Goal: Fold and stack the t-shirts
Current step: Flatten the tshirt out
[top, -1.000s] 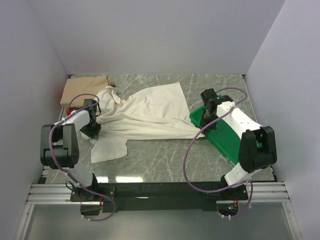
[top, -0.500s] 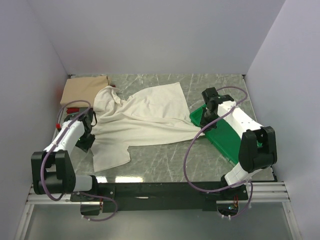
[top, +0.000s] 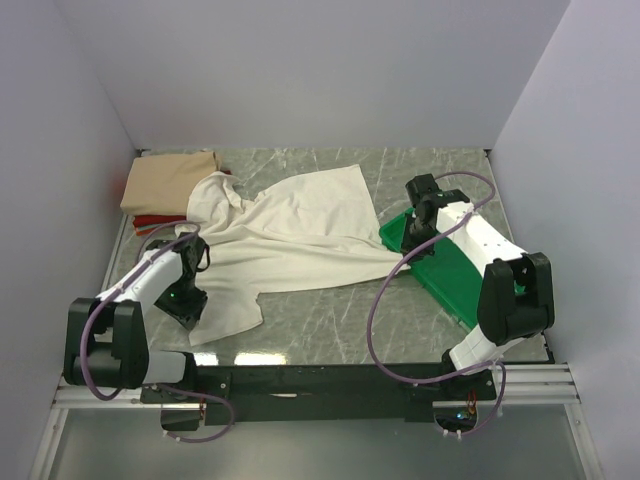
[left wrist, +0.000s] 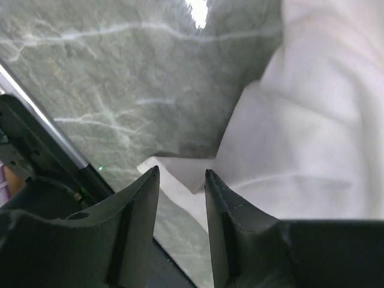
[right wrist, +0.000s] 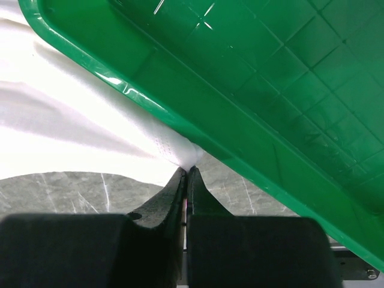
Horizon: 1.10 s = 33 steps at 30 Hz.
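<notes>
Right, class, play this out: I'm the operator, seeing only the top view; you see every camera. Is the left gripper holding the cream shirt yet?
Observer: No. The left wrist view shows the left gripper open, with a corner of the cream shirt lined up with the gap, unclamped.
Operator: And the right gripper?
Observer: Its wrist view shows the right gripper shut, pinching the shirt's edge right beside the rim of the green tray.

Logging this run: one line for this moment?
left end effector open at cream shirt corner | right end effector shut on shirt edge beside tray
</notes>
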Tool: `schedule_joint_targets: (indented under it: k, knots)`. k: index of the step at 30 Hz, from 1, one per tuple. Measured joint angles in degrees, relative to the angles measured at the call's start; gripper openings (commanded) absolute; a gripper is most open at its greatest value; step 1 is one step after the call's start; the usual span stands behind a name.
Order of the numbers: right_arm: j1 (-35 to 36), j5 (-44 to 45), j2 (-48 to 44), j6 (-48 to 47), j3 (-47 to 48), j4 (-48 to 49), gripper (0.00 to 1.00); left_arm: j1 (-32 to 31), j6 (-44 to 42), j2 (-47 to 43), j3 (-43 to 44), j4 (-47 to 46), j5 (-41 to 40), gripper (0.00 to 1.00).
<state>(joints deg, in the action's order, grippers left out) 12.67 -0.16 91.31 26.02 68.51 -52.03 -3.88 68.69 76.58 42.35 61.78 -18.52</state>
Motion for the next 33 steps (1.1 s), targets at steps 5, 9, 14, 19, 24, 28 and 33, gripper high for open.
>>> schedule_joint_targets:
  k: [5, 9, 14, 19, 24, 28, 33]
  knots:
    - [-0.2, -0.2, 0.0, -0.2, 0.0, 0.0, 0.0, -1.6, 0.4, -3.0, 0.0, 3.4, 0.4, 0.41]
    - [-0.2, -0.3, 0.0, -0.2, 0.0, 0.0, 0.0, -2.0, 0.4, -7.5, 0.1, 6.2, 0.5, 0.41]
    - [-0.2, -0.6, 0.9, -0.3, 0.0, 0.0, 0.0, -3.5, -0.3, -8.2, 0.3, 8.2, 1.2, 0.44]
    - [-0.3, -0.8, 1.7, -0.6, 0.3, -0.1, 0.0, -6.0, -2.1, -6.1, 0.3, 7.5, 3.4, 0.45]
    - [-0.3, -0.8, 1.8, -0.8, 2.2, -0.4, 0.0, -7.7, -4.0, -0.9, -0.4, 4.9, 4.9, 0.52]
    - [-0.3, -0.8, 1.8, -0.8, 3.5, -0.4, 0.0, -8.8, -5.0, -0.5, -0.6, 4.0, 5.2, 0.56]
    - [-0.3, -0.8, 1.8, -0.8, 4.0, -0.5, 0.0, -10.4, -6.0, 0.4, -0.6, 2.5, 5.2, 0.57]
